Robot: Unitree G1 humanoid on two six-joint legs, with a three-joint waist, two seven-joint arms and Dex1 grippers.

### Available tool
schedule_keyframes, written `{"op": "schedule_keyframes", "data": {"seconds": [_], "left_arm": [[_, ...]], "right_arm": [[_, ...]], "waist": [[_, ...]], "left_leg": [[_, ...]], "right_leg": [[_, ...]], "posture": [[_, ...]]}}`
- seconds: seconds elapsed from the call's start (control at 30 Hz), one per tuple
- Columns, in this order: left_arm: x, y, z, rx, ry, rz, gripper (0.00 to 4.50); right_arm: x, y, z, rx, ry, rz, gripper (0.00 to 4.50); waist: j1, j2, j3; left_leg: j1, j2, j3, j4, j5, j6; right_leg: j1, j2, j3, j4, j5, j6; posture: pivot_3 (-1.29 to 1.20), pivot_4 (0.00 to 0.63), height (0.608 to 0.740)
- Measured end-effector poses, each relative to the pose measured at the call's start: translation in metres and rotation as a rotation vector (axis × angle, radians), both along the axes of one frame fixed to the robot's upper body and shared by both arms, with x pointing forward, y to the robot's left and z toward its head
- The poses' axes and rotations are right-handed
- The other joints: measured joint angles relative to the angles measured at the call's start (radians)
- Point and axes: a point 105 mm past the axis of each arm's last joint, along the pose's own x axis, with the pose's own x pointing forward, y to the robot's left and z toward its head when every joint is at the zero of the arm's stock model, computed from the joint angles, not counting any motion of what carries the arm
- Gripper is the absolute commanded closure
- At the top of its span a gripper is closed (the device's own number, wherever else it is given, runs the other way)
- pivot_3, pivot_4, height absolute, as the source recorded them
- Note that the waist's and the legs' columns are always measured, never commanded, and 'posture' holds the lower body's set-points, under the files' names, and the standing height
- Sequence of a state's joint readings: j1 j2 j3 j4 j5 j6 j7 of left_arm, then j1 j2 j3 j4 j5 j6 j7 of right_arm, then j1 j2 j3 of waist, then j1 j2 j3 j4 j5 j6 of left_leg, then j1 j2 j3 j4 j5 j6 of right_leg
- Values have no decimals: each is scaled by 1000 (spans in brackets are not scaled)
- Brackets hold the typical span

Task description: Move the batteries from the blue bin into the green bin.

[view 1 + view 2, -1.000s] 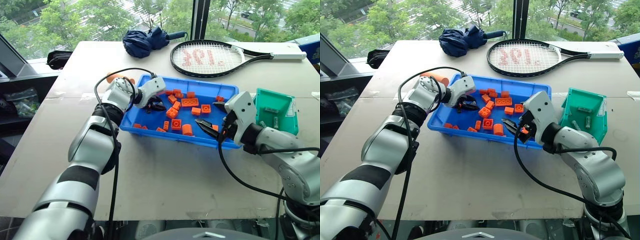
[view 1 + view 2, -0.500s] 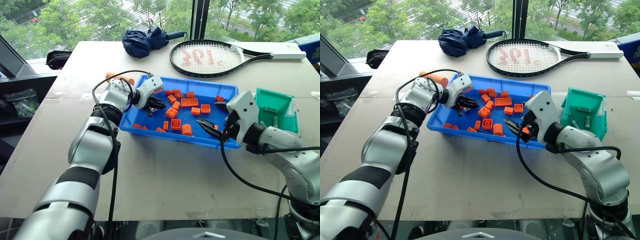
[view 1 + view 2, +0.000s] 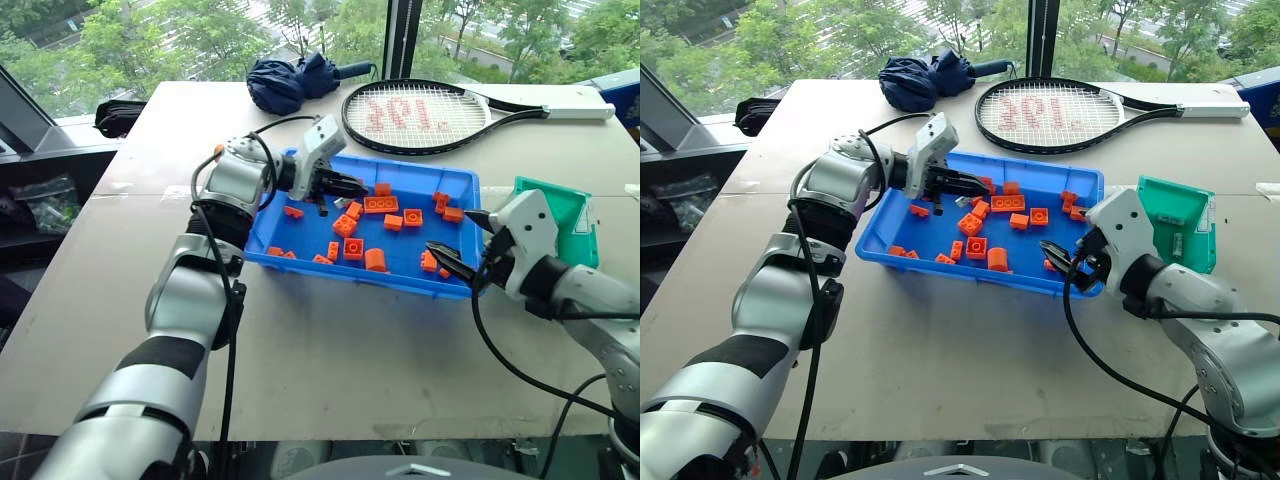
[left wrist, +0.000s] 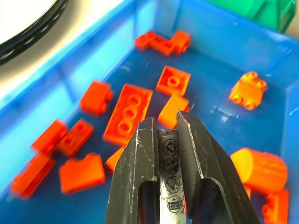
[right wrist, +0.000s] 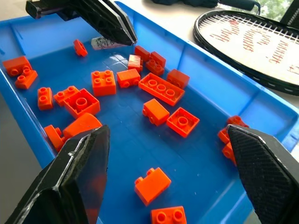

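Your left gripper (image 3: pixel 355 186) hangs above the far left part of the blue bin (image 3: pixel 300 254), its black fingers (image 4: pixel 140 154) pressed together on a battery (image 4: pixel 169 184); the left wrist view shows the silver-grey cylinder with printed symbols clamped between them. From the right wrist view you can see the same battery (image 5: pixel 103 43) at those fingertips, next to a small orange brick (image 5: pixel 80 47).

Your right gripper (image 3: pixel 462 240) sits at the bin's right end, near the front rim, with its fingers (image 5: pixel 70 182) spread wide and nothing between them. Through that gap you look across the bin floor, which is scattered with orange toy bricks (image 3: pixel 380 205), including a long flat one and several square ones, plus a stubby orange cylinder (image 3: pixel 375 259) towards the near wall.

The green bin (image 3: pixel 571 213) stands on the table (image 3: pixel 330 350) just to the right of the blue bin, right behind your right wrist. At least one small silver cylinder (image 3: pixel 1177 241) leans inside it; you cannot tell from here how many more it holds.

Farther back on the table lie a tennis racket (image 3: pixel 420 115) with red marking on its strings and a folded dark blue umbrella (image 3: pixel 290 82), both well apart from the bins.
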State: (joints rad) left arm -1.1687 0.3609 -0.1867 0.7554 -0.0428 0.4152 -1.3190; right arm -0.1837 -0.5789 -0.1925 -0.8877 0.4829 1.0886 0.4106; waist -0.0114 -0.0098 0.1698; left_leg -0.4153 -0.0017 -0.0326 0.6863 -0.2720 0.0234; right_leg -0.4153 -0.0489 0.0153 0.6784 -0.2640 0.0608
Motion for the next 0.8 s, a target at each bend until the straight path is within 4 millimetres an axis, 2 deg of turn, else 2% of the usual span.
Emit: {"op": "schedule_keyframes", "data": {"seconds": [0.13, 0.2, 0.33, 0.37, 0.47, 0.63, 0.8], "left_arm": [[-11, -37, -17, 59, -9, -115, 4483], [-16, -54, -29, 86, -14, -166, 4483], [-21, -69, -38, 104, -34, -224, 4483], [-23, -73, -40, 109, -35, -242, 3437], [-24, -77, -44, 120, -44, -253, 2071], [-20, -81, -45, 142, -71, -246, 45], [-13, -79, -39, 132, -107, -211, 45]], "right_arm": [[-7, -18, -2, -24, 9, -60, 483], [-10, -20, -1, -21, 5, -64, 483], [-13, -19, -3, -17, 10, -63, 483], [-13, -18, -2, -12, 8, -63, 483], [-16, -13, -1, -1, 5, -50, 483], [-18, -11, -4, 9, 31, -33, 483], [-16, -11, -5, -1, 43, -33, 483]], "waist": [[3, 0, 0], [-2, 0, 0], [-7, 0, 0], [-4, 0, 0], [-1, 0, 0], [0, 0, 0], [0, 0, 0]], "left_leg": [[0, -1, 0, 0, 0, 0], [1, -1, 0, 0, 0, 0], [1, 0, 0, 0, 0, 0], [1, 0, 0, 0, 0, 0], [1, 0, 0, 0, 0, 0], [1, -1, 0, 0, 0, 0], [1, -1, 0, 0, 0, 0]], "right_leg": [[1, 0, 0, 0, 0, 0], [1, 0, 1, 0, 0, 0], [0, 1, 1, 1, 0, 0], [1, 1, 1, 0, 0, 0], [1, 0, 1, 0, 0, 0], [1, 0, 1, 0, 0, 0], [1, 0, 1, 0, 0, 0]], "posture": [[0, 150, 740], [0, 150, 740], [0, 150, 740], [0, 150, 740], [0, 150, 740], [0, 150, 740], [0, 150, 740]]}}
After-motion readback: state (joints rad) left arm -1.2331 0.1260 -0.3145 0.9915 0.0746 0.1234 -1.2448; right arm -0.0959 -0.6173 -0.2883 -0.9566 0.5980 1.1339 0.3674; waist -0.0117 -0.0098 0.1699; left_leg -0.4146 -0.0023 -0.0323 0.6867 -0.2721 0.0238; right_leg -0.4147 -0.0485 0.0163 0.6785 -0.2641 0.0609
